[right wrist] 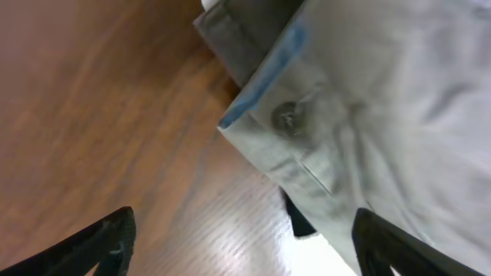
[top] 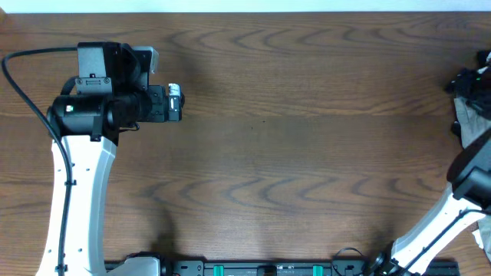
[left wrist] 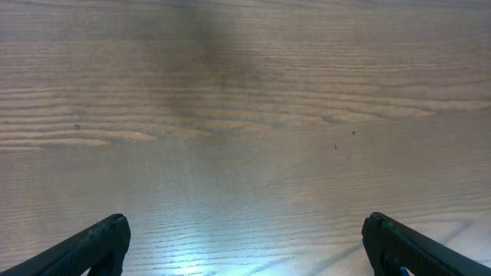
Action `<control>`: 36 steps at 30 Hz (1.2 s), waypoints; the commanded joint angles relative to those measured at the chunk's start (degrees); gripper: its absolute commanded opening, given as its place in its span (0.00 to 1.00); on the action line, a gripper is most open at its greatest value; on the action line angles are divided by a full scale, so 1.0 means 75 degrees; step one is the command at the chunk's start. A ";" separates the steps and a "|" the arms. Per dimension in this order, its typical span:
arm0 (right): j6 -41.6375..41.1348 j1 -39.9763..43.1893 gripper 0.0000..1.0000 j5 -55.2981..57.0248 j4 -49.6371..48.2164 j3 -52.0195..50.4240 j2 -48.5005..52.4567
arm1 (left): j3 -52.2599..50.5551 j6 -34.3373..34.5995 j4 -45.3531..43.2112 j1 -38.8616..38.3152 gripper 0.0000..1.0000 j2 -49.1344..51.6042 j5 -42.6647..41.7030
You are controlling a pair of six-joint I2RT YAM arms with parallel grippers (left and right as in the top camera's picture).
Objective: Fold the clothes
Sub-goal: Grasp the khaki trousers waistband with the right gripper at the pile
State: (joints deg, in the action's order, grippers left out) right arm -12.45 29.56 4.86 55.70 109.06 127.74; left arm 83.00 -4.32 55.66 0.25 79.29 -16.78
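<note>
The clothes, a khaki grey-green garment (right wrist: 383, 100), fill the upper right of the right wrist view, showing a waistband with a button (right wrist: 287, 116) and a blue inner edge. In the overhead view only a small part of the garment (top: 469, 115) shows at the table's right edge. My right gripper (right wrist: 242, 245) is open, just above the wood, with the garment's edge between and beyond its fingers. My left gripper (left wrist: 244, 245) is open and empty above bare wood; it also shows in the overhead view (top: 175, 102) at the left.
The brown wooden table (top: 291, 153) spans the view. The right arm (top: 460, 199) reaches up along the right edge. My dark right gripper is at the far right by the garment. The table's edge runs under the garment (right wrist: 322, 245).
</note>
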 commanded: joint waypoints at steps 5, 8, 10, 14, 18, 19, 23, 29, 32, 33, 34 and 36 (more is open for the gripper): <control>0.0420 -0.0367 0.87 0.2600 -0.0446 0.0082 0.0388 | 0.0172 0.0070 -0.0055 -0.0017 0.98 -0.0096 -0.0105; 0.0443 -0.0423 0.88 0.2952 -0.0533 0.0082 0.0388 | 0.0172 0.0070 -0.0017 -0.0017 0.98 -0.0096 -0.0105; 0.0440 -0.0425 0.85 0.2949 -0.0487 0.0079 0.0423 | 0.0172 0.0070 -0.0058 -0.0017 0.98 -0.0096 -0.0102; 0.0437 -0.0440 0.85 0.2885 -0.0385 0.0079 0.0490 | 0.0172 0.0070 -0.0122 -0.0017 0.98 -0.0096 -0.0102; 0.0437 -0.0530 0.86 0.2678 -0.0309 0.0079 0.0519 | 0.0172 0.0067 -0.0119 -0.0017 0.98 -0.0096 -0.0102; 0.0440 -0.0557 0.87 0.2675 -0.0312 0.0079 0.0519 | 0.0172 0.0070 -0.0117 -0.0017 0.98 -0.0096 -0.0105; 0.0446 -0.0667 0.90 0.2771 -0.0341 0.0076 0.0574 | 0.0172 0.0070 -0.0114 -0.0017 0.98 -0.0096 -0.0102; 0.0446 -0.0621 0.87 0.3095 -0.0268 0.0070 0.0918 | 0.0172 0.0073 0.0041 -0.0017 0.98 -0.0096 -0.0108; 0.0446 -0.0624 0.87 0.3561 -0.0157 0.0073 0.1067 | 0.0172 0.0070 0.0128 -0.0017 0.98 -0.0096 -0.0108; 0.0440 -0.0621 0.86 0.3707 -0.0122 0.0073 0.1070 | 0.0172 0.0070 0.0146 -0.0017 0.98 -0.0096 -0.0108; 0.0440 -0.0621 0.86 0.3789 -0.0114 0.0073 0.1072 | 0.0172 0.0070 0.0149 -0.0017 0.98 -0.0096 -0.0108; 0.0440 -0.0621 0.85 0.3812 -0.0117 0.0073 0.1064 | 0.0172 0.0070 0.0143 -0.0017 0.98 -0.0096 -0.0105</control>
State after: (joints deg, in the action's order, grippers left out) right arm -9.56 24.86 29.71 54.63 109.06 135.44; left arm 83.00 -4.32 56.58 0.25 79.29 -16.78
